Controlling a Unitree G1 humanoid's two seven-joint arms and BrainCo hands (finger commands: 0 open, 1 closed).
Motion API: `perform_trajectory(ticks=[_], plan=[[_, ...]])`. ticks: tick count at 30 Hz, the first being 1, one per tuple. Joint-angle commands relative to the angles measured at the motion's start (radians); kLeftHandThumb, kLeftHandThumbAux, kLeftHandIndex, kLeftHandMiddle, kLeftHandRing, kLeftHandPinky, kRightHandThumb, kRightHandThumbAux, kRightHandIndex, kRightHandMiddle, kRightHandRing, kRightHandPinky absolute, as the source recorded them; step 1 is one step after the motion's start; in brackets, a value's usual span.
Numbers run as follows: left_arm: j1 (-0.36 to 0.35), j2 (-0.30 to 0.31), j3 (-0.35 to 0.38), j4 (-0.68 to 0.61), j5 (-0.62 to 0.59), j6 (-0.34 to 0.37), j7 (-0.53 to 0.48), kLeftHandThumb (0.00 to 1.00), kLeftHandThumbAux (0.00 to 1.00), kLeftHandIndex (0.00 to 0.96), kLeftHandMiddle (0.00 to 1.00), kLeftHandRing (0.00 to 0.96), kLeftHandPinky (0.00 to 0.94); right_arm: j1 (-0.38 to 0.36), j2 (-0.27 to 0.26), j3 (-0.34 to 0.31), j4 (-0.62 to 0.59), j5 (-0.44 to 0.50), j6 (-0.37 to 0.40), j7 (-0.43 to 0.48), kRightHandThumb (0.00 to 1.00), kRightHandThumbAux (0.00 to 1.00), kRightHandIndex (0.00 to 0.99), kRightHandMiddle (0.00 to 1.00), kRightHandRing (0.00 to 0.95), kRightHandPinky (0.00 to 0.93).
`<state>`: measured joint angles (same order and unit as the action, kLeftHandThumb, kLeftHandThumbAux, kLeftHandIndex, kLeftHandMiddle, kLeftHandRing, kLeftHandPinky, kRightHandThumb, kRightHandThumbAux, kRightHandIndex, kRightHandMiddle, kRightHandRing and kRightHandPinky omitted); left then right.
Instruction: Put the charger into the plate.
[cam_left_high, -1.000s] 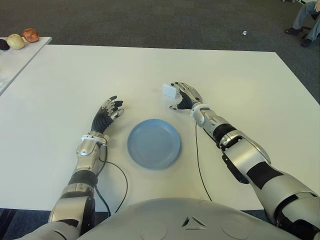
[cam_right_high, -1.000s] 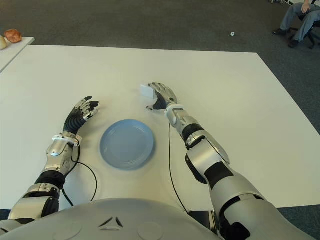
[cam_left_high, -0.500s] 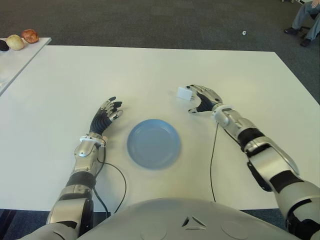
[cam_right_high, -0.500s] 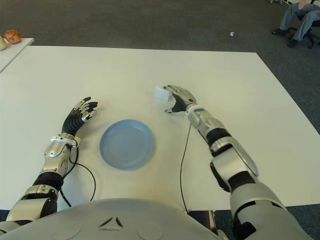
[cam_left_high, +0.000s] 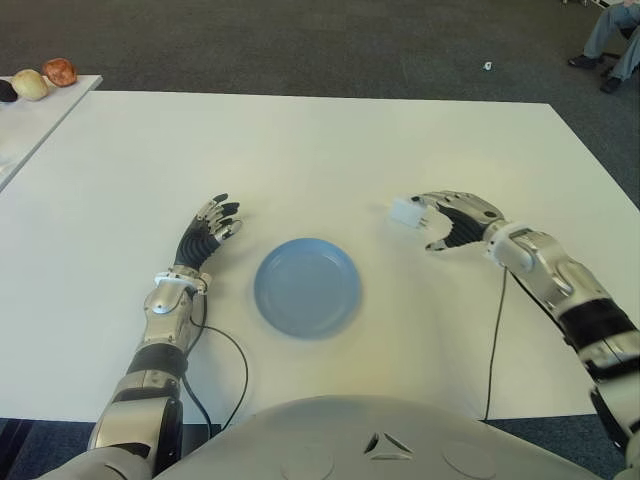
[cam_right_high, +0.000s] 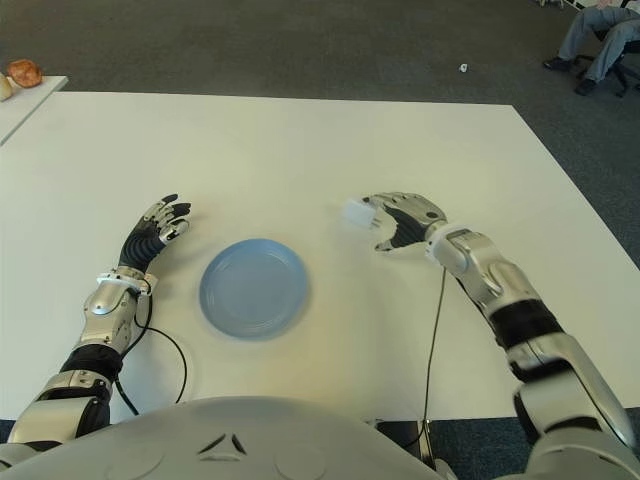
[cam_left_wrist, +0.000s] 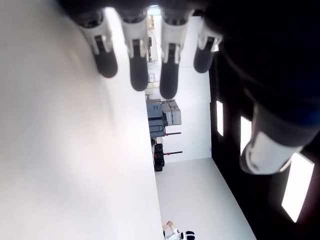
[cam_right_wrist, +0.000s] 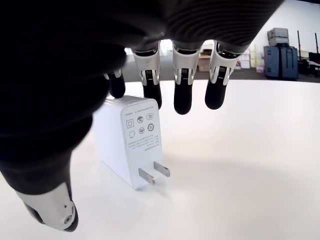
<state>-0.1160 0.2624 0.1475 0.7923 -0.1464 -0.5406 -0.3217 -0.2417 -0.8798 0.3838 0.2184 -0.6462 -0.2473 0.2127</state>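
Observation:
The white charger (cam_left_high: 404, 212) is to the right of the blue plate (cam_left_high: 307, 287), about a hand's width from its rim. My right hand (cam_left_high: 432, 222) is open at the charger, with its fingertips just reaching the charger's edge. In the right wrist view the charger (cam_right_wrist: 131, 142) stands upright with its two prongs pointing out. Its base is at or just above the white table (cam_left_high: 300, 140); I cannot tell which. My left hand (cam_left_high: 208, 225) shows left of the plate with its fingers spread and holds nothing.
A side table (cam_left_high: 30, 115) at the far left carries a few round food items (cam_left_high: 38, 80). A person's legs (cam_left_high: 612, 40) show at the far right on the carpet. Thin cables (cam_left_high: 494, 340) run from both wrists toward my body.
My right hand has swung to the right and slightly toward me, and the charger has travelled with it, away from the plate. The left hand has hardly moved.

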Motion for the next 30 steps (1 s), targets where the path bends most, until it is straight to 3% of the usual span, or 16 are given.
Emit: perform_trajectory(ticks=[1, 9, 18, 30], plan=[[0.030, 0.007, -0.002, 0.040, 0.012, 0.092, -0.004, 0.000, 0.608, 0.119, 0.197, 0.156, 0.093, 0.198, -0.102, -0.060, -0.236, -0.018, 0.101, 0.155, 0.000, 0.749, 0.117, 0.164, 0.142, 0.157], [0.021, 0.012, 0.000, 0.043, 0.011, 0.102, -0.008, 0.000, 0.598, 0.112, 0.189, 0.149, 0.078, 0.272, -0.101, -0.139, -0.359, -0.012, 0.158, 0.209, 0.000, 0.757, 0.131, 0.174, 0.143, 0.147], [-0.002, 0.023, -0.001, 0.061, 0.011, 0.123, -0.016, 0.000, 0.595, 0.091, 0.187, 0.146, 0.068, 0.328, -0.043, -0.222, -0.467, 0.021, 0.181, 0.194, 0.000, 0.767, 0.152, 0.197, 0.160, 0.152], [-0.022, 0.025, -0.005, 0.084, 0.018, 0.121, -0.007, 0.000, 0.605, 0.103, 0.194, 0.156, 0.101, 0.370, 0.030, -0.278, -0.470, 0.024, 0.147, 0.134, 0.000, 0.794, 0.142, 0.216, 0.189, 0.182]])
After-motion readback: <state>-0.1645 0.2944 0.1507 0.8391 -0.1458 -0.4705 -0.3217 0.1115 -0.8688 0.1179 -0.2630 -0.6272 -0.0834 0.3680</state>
